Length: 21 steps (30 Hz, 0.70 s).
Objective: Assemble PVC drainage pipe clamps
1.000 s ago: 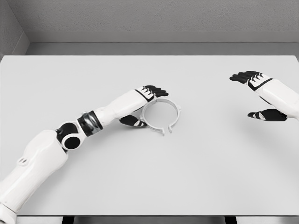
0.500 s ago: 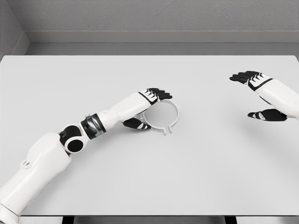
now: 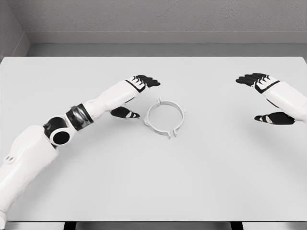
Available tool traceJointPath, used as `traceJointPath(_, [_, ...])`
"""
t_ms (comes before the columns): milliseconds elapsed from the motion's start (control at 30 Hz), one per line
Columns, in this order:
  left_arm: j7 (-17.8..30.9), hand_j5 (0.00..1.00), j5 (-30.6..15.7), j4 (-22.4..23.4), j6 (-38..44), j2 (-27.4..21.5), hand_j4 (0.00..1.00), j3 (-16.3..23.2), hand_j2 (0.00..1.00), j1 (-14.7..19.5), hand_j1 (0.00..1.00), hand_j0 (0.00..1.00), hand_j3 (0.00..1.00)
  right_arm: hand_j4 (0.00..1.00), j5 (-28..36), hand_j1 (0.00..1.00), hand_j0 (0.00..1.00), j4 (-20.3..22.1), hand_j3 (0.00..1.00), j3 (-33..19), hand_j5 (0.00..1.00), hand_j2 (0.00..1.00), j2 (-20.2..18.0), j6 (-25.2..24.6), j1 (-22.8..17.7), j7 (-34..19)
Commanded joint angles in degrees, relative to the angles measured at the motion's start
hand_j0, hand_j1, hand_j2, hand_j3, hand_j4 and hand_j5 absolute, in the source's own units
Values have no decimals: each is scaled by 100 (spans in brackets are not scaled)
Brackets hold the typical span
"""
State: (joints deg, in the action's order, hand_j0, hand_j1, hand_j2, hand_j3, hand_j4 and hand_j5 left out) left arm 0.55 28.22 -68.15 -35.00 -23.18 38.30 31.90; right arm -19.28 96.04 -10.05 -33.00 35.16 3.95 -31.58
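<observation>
- Left of the pipe clamp (image 3: pixel 165 118), our left hand (image 3: pixel 133 96) hovers just off the ring's left edge, released: fingers stretched out above, thumb low near the surface (image 3: pixel 153 182), nothing between them. It is near the clamp but apart from it.
- At the middle, the pipe clamp lies flat on the surface as a thin white ring, its two small closing tabs pointing toward us at the lower right of the loop. We cannot tell whether the tabs are joined or merely close together.
- We judge the step in hand to be getting a hold on the ring. To do it well, we should bring the left hand down over the clamp's left arc, thumb inside or under the rim and fingers outside, and pinch the band itself, not the tabs, so the split end stays free for closing.
- A thin ring lying flat may slide when nudged; we should close gently and squarely.
- Well to the right of the clamp, our right hand (image 3: pixel 268 98) is raised with fingers spread, holding nothing, ready to steady the tab side.
</observation>
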Motion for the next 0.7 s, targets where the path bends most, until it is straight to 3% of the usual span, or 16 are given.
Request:
traceJointPath(0, [-2,100,-18,267,0,7,100,-16,100,0,100,100,100,100,47,100,100,2,100,-5,100,100,-4,-16,-9,3])
traceJointPath(167, [-2,100,35,390,0,279,100,37,100,9,100,100,100,100,47,100,100,2,100,3,100,100,-4,-16,-9,3])
traceJointPath(667, [6,100,43,284,0,385,100,46,100,-140,100,100,100,100,47,100,100,2,100,-6,100,100,-4,-16,-17,3])
